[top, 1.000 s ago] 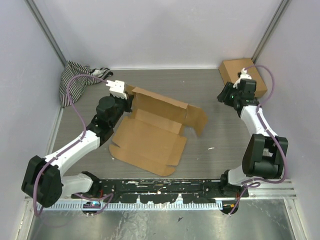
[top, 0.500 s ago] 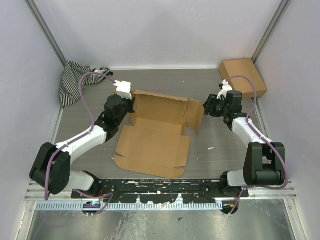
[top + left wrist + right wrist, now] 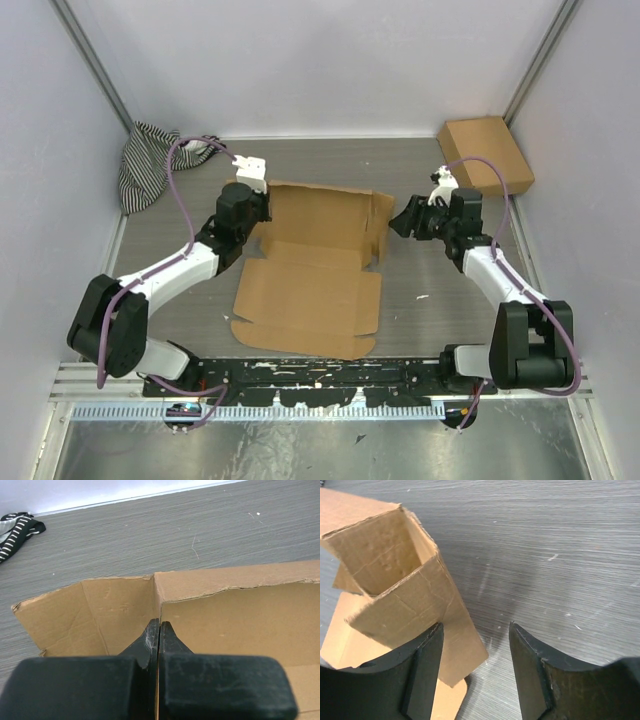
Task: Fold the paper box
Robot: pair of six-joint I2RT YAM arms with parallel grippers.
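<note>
The paper box (image 3: 315,262) is a brown die-cut sheet in the middle of the table, its far part raised as a wall with side flaps. My left gripper (image 3: 262,205) is shut on the wall's left corner; in the left wrist view (image 3: 159,625) a thin cardboard edge (image 3: 235,580) runs between the closed fingers. My right gripper (image 3: 402,224) is open just right of the raised right flap (image 3: 383,228). In the right wrist view (image 3: 476,630) the left finger (image 3: 422,667) is close in front of the flap (image 3: 415,600); whether they touch I cannot tell.
A smaller closed brown box (image 3: 484,152) sits in the far right corner. A striped cloth (image 3: 150,160) lies in the far left corner. White walls close in the table on three sides. A black rail (image 3: 320,378) runs along the near edge.
My right gripper has moved from the far right corner leftward to the box's right flap. My left gripper has turned and sunk a little with the box, and the raised wall now stands squarer.
</note>
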